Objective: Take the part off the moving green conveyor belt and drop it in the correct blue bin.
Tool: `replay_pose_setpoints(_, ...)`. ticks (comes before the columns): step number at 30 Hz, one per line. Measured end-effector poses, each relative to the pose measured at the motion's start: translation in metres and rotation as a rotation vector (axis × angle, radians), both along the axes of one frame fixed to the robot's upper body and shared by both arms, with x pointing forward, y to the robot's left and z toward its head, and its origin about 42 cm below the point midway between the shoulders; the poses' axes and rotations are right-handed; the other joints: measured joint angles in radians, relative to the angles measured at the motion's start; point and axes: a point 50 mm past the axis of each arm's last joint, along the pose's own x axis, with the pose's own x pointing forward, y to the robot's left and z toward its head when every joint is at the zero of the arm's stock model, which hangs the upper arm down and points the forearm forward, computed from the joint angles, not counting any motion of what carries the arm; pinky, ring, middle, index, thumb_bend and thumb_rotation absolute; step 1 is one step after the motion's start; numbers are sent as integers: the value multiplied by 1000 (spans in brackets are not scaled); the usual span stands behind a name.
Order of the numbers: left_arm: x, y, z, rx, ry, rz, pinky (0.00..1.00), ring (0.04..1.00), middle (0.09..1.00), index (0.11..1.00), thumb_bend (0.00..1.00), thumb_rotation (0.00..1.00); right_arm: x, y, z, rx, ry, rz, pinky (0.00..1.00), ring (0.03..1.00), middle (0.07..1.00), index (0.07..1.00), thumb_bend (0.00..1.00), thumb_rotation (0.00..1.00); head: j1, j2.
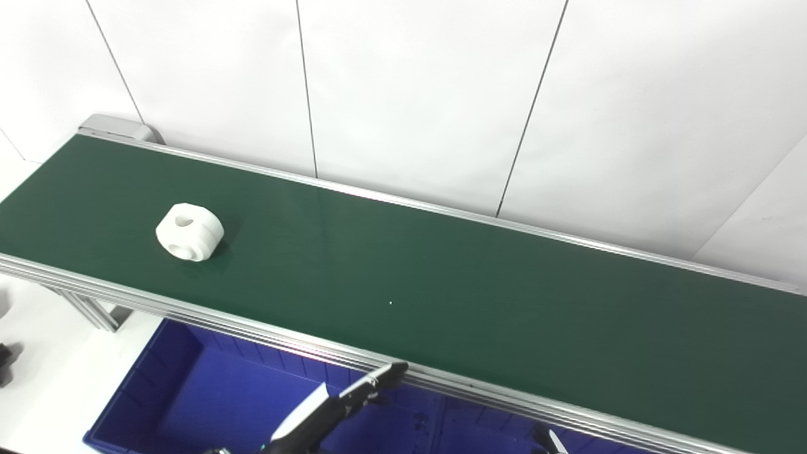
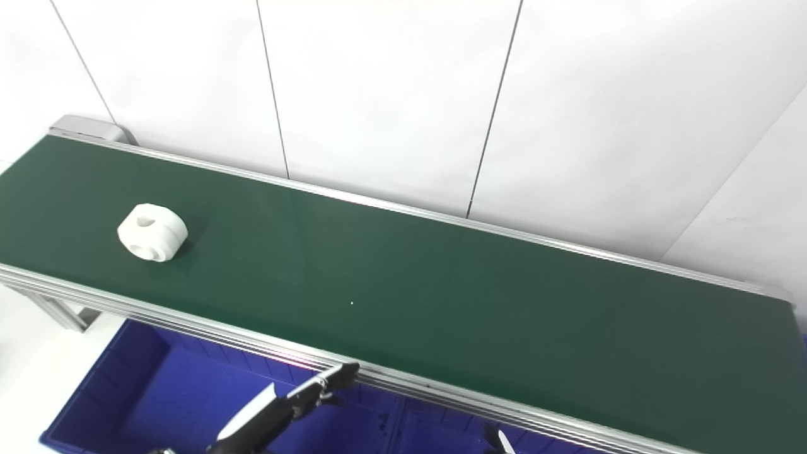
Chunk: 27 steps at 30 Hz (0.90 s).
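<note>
One white part (image 1: 189, 231), a squat ring with a top hole and a side bore, is seen at the green conveyor belt's (image 1: 441, 296) left end. No writing is legible. Left hand (image 1: 353, 397) is glimpsed over the blue bin (image 1: 189, 391), grasp undeterminable; right hand (image 1: 550, 441) is barely shown.

A white part (image 1: 189, 231) with holes lies on the green conveyor belt (image 1: 441, 284) toward nine o'clock. At six o'clock the left hand (image 1: 334, 410) hangs over the blue bin (image 1: 189, 391), fingertip at the belt's near rail.
</note>
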Motion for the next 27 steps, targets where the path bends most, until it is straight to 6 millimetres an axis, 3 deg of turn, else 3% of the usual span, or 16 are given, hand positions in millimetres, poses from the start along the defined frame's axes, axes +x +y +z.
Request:
replay_pose_setpoints(7,22,11,32,-2,-138,37,860,938,956,962,865,587,4,0,-1,6,-12,3,683,796,863,936,775,371,-12,9)
replay_pose_setpoints(17,91,38,89,119,-408,39,929,973,993,1000,751,618,10,0,-1,7,-27,5,753,847,893,935,783,367,-22,35)
replay_pose_setpoints(24,111,68,103,234,-402,93,884,961,1000,1000,755,650,13,0,-1,17,-42,11,762,849,891,937,788,379,0,37)
replay_pose_setpoints(27,121,83,110,287,-402,96,917,969,999,1000,729,563,14,0,-3,18,-45,19,781,859,900,942,786,387,9,38)
